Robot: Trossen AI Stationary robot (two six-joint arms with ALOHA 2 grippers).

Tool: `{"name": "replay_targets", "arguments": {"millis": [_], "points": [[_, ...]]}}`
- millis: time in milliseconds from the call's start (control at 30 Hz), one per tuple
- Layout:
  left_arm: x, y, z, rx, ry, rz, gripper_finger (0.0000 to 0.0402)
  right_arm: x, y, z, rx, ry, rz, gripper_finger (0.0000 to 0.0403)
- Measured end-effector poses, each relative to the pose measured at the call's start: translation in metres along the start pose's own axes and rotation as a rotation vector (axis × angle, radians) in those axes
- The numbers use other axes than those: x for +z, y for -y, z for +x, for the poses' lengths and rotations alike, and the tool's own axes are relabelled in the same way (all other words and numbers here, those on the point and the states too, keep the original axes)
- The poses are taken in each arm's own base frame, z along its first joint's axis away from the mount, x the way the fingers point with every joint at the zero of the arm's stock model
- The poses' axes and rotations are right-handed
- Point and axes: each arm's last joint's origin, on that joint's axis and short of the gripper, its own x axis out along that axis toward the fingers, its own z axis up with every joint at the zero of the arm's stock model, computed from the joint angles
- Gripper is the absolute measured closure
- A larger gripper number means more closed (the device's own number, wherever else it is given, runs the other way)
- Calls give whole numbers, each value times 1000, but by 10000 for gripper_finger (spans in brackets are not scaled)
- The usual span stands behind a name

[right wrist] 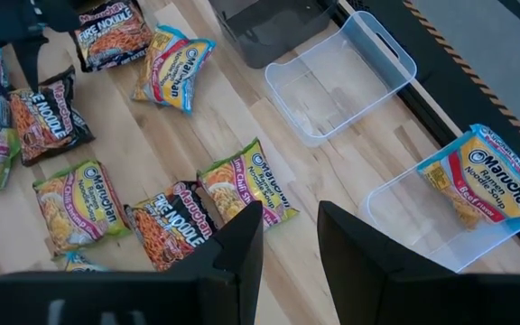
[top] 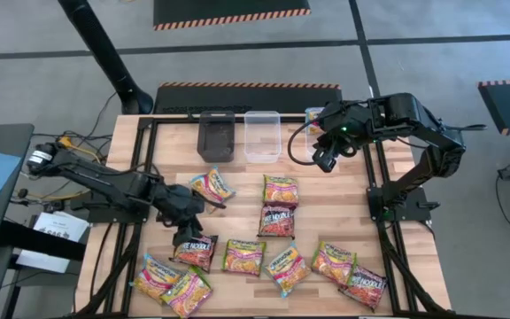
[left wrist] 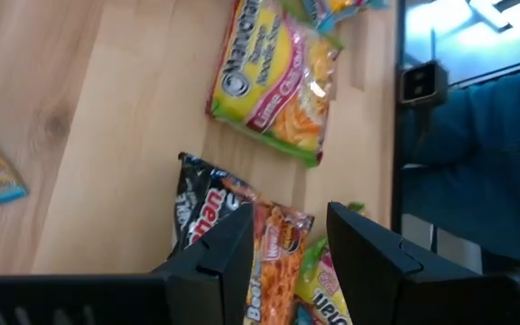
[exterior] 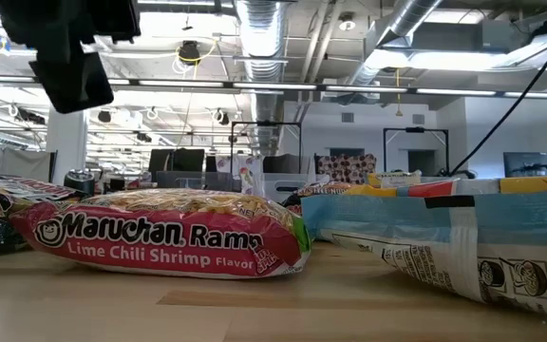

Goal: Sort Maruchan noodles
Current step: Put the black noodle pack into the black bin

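Observation:
Several Maruchan packets lie flat on the wooden table [top: 343, 221]: a blue-edged one [top: 212, 186], dark ones [top: 276, 220] [top: 366, 285], and green-yellow ones along the near edge [top: 243, 257]. My left gripper [top: 189, 226] [left wrist: 287, 244] is open and hovers above a dark packet [top: 195, 251] [left wrist: 215, 208] near the left side; in the low view it hangs high above the table [exterior: 65, 57]. My right gripper [top: 326, 159] [right wrist: 287, 235] is open, raised by the far right. One blue-red packet [right wrist: 490, 176] lies in a clear tub [right wrist: 404, 212].
A black tub [top: 217, 137] and an empty clear tub [top: 262, 135] [right wrist: 341, 72] stand at the far edge, with the third tub [top: 315, 118] to their right. A Lime Chili Shrimp packet [exterior: 160, 233] and a blue packet [exterior: 463, 237] sit close before the low camera.

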Motion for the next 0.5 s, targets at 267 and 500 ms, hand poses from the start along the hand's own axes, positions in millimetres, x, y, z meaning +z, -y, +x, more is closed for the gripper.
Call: {"name": "replay_targets", "arguments": {"millis": [267,500], "points": [[-5,-11,24,90,-123,-34,272,0,0,0,0,0,0,271],[-8,-16,38,124,-181,-4,272,1,-1,2,-3,-5,-20,271]]}}
